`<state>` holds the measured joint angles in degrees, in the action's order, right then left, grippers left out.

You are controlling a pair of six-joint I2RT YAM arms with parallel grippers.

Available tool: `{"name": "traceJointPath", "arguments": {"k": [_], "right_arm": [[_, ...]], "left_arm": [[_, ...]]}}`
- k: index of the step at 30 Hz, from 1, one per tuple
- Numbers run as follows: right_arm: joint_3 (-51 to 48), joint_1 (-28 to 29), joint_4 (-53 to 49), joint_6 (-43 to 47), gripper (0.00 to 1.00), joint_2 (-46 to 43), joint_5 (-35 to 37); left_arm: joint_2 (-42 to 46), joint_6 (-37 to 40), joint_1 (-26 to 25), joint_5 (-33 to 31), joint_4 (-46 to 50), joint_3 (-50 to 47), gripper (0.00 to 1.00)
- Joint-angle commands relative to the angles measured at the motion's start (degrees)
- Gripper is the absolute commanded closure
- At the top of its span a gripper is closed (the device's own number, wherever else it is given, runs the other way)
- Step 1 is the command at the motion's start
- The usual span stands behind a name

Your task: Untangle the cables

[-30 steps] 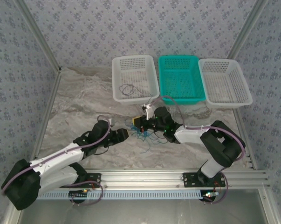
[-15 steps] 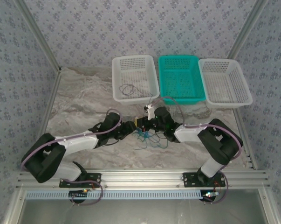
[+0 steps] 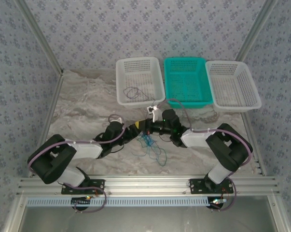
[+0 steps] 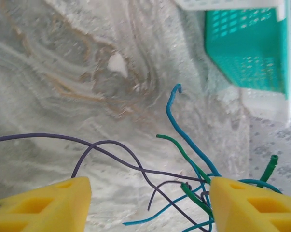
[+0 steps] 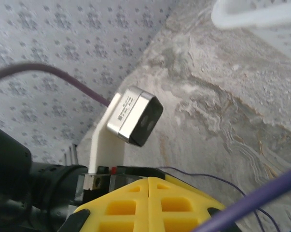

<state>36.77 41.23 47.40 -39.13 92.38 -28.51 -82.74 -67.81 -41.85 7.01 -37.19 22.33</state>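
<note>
Left gripper (image 4: 150,192) stands wide open around the cables (image 3: 150,144), mid-frame in the top view, likely to single out a strand; right gripper (image 5: 147,186) is pressed shut beside them, probably anchoring them.

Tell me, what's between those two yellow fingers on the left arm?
In the left wrist view, the cables cross the gap between the fingers of the open left gripper: dark, blue and green strands over the marble table.

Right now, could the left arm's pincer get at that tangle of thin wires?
Probably yes. The left pincer stands open right at the cables, with several strands running between its jaws, and nothing seems to block the way.
</note>
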Motion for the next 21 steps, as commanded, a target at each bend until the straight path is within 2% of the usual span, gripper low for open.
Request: {"name": "traceJointPath", "arguments": {"k": [1,5,10,12,14,18,21], "right_arm": [[-0.57,-1.15,3.11,-4.91,1.0,-1.18,-2.07],[-0.48,-1.58,3.1,-6.59,1.0,-2.6,-0.45],[-1.71,-2.42,5.27,-9.74,1.0,-4.97,4.23],[-1.79,-2.88,6.62,-11.81,1.0,-5.65,4.45],[-2.27,-3.33,7.44,-14.56,1.0,-6.88,5.44],[-4.3,-3.69,7.95,-18.47,1.0,-10.29,9.09],[-5.98,-4.22,8.59,-21.26,1.0,-12.95,11.52]], "left_arm": [[-1.93,-3.1,0.02,4.43,-13.16,1.31,0.24],[-7.43,-10.75,-0.14,7.99,-19.26,2.99,0.05],[-14.29,-17.96,-0.96,6.3,-24.69,3.5,0.04],[-15.66,-19.7,-1.03,3.12,-23.55,2.8,0.09],[-16.75,-21.13,-0.91,0.88,-23.0,2.28,0.21],[-18.27,-22.59,-0.96,0.84,-24.17,3.41,0.36],[-18.77,-24.01,-0.95,1.08,-25.76,3.89,0.51]]}}
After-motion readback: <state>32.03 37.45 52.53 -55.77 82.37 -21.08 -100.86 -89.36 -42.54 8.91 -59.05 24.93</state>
